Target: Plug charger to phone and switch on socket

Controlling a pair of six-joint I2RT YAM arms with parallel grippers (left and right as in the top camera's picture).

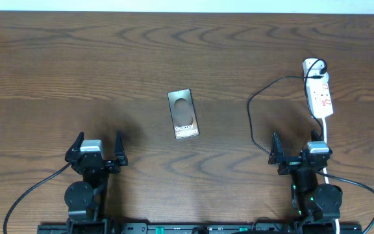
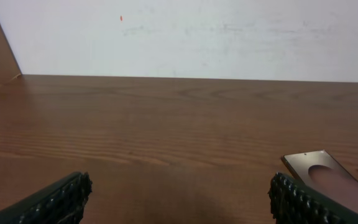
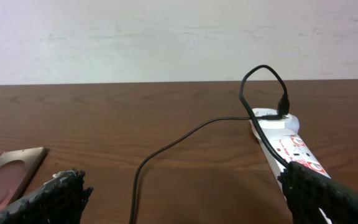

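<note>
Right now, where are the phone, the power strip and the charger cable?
phone [image 1: 183, 115]: overhead view, middle of its glossy back.
power strip [image 1: 321, 96]: overhead view, its white face.
charger cable [image 1: 249, 109]: overhead view, leftmost bend of its black loop.

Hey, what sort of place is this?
Likely a robotics lab bench: a wooden table against a plain white wall, with the left gripper and right gripper at its edge, facing a phone and socket.
</note>
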